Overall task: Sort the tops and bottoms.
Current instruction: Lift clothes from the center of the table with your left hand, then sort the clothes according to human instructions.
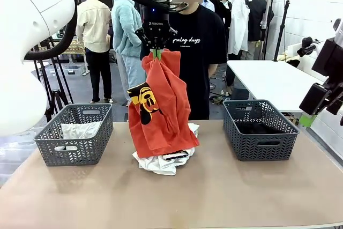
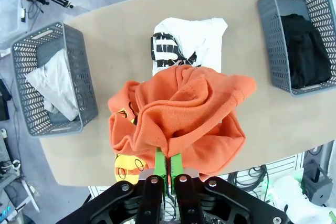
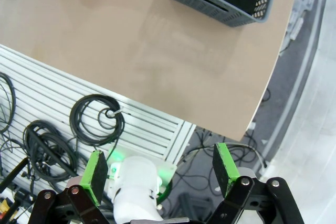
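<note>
Left wrist view: orange top dangles from a pinched fold

Nearest, the left gripper (image 2: 168,157) has its pads pressed together on a bunched fold of the orange top with yellow graphic (image 2: 184,114). It hangs limp over the white top with black print (image 2: 194,35) on the table (image 2: 115,40). It looks light and soft, likely to sag and swing. A thick gathered fold seems the safest hold. Farther off, the left basket (image 2: 86,77) holds a light grey top (image 2: 52,85). The right gripper (image 3: 160,169) stands spread and empty beyond the table's edge.

Grey basket at left (image 1: 75,155), grey basket at right (image 1: 261,147), tan table (image 1: 225,197), coiled cables (image 3: 77,121)
</note>
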Action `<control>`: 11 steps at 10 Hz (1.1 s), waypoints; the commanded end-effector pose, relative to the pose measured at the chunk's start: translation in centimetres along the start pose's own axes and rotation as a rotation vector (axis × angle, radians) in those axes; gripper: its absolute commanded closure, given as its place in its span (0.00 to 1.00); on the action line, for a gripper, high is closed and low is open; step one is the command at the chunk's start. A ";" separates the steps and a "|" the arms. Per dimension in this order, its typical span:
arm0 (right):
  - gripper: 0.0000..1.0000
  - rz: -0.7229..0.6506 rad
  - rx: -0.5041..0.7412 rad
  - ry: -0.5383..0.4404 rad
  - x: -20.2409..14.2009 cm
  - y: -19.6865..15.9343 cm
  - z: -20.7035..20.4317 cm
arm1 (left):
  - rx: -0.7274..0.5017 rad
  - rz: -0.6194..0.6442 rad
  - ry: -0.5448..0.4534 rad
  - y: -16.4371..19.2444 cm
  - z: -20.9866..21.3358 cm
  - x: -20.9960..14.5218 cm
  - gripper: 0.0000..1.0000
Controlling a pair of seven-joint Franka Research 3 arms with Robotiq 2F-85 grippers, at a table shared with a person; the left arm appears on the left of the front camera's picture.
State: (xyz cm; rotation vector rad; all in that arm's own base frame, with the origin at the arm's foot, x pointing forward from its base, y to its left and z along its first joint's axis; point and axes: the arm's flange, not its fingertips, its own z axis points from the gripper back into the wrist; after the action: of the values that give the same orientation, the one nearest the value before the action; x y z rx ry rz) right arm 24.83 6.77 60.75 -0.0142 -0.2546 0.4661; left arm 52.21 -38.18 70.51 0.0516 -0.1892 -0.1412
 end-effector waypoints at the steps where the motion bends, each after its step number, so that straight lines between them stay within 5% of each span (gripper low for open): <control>1: 0.00 -0.002 -0.001 0.011 -0.1 0.0 -0.1 | -0.015 -0.003 -0.001 0.3 0.4 -0.1 1.00; 11: 0.00 -0.002 -0.001 0.011 -0.1 0.0 -0.1 | -0.015 -0.003 -0.001 0.3 0.4 -0.1 1.00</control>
State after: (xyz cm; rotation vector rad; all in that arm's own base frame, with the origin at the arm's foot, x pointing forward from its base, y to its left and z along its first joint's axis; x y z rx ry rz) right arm 24.83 6.77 60.75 -0.0142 -0.2546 0.4661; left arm 52.21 -38.19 70.52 0.0513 -0.1891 -0.1415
